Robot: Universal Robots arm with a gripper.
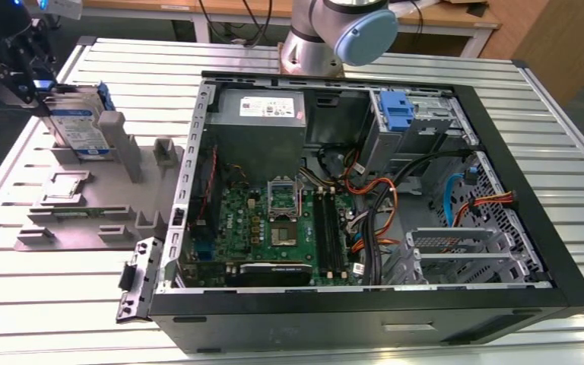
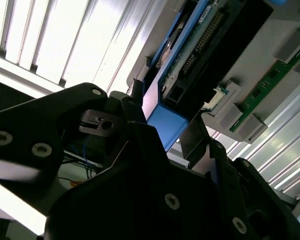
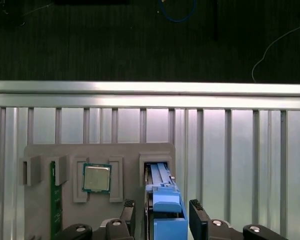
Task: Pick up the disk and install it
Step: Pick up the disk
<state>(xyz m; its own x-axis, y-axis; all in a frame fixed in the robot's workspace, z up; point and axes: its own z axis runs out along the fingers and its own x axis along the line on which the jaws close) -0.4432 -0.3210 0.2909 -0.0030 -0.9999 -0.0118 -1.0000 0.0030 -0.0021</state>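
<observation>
With our gripper point(image 3: 162, 209) open astride the hard drive point(image 3: 163, 197) in the grey holder's point(image 3: 115, 150) corner slot, we are judging it stiff, heavyish, shock-sensitive, best clamped across its 2 broad faces.

You have an open black metal computer case point(image 1: 373, 323) beside a grey plastic holder tray point(image 1: 81, 228) on the slatted aluminium table point(image 1: 49, 312).

Nothing legible from my station. The disk point(image 1: 77, 131) carries a white-and-blue printed label, but I cannot read its print. The power supply point(image 1: 261, 114) has a white sticker with dark print, likewise unreadable. On the processor point(image 3: 96, 178) lid I can read nothing.
</observation>
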